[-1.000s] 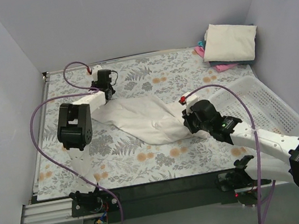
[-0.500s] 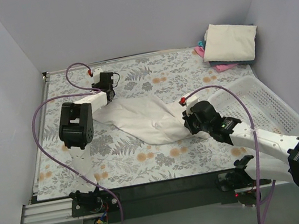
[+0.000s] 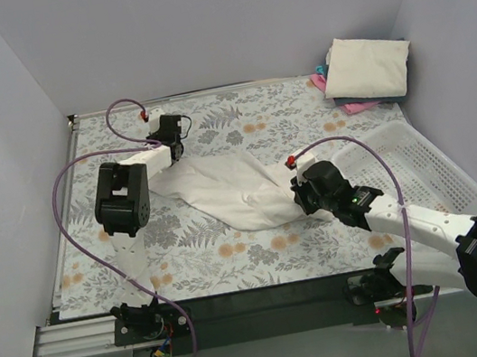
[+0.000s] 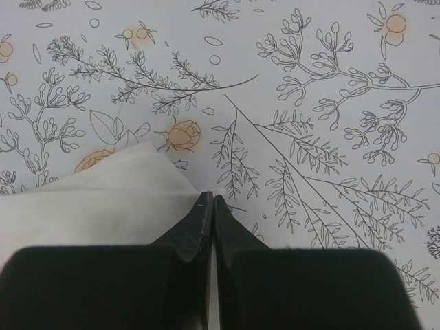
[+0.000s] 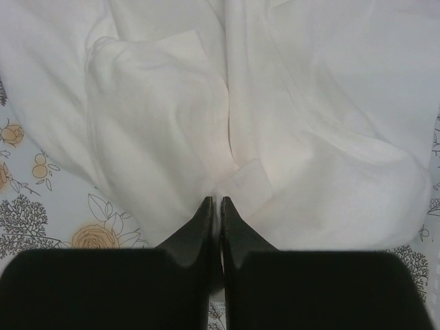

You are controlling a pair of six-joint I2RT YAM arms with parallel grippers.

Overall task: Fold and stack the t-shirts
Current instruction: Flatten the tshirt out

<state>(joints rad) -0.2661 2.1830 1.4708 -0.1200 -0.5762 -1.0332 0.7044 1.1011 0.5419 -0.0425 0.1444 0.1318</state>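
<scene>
The left end effector [image 4: 209,201] is closed, its tips pinching the corner edge of the white t-shirt [image 4: 103,199], which spreads toward the right arm over the flowered table [image 4: 309,103]. The right end effector [image 5: 214,201] is closed on a fold of the same shirt, with cloth bunched ahead of it on both sides.

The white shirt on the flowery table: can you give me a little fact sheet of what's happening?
Shirt: white t-shirt, crumpled, lying between the two arms
Left gripper: shut at the shirt's far corner
Right gripper: shut on the shirt's near end
Folded stack: far right corner, cream shirt on top
Basket: white, right of the shirt
</scene>
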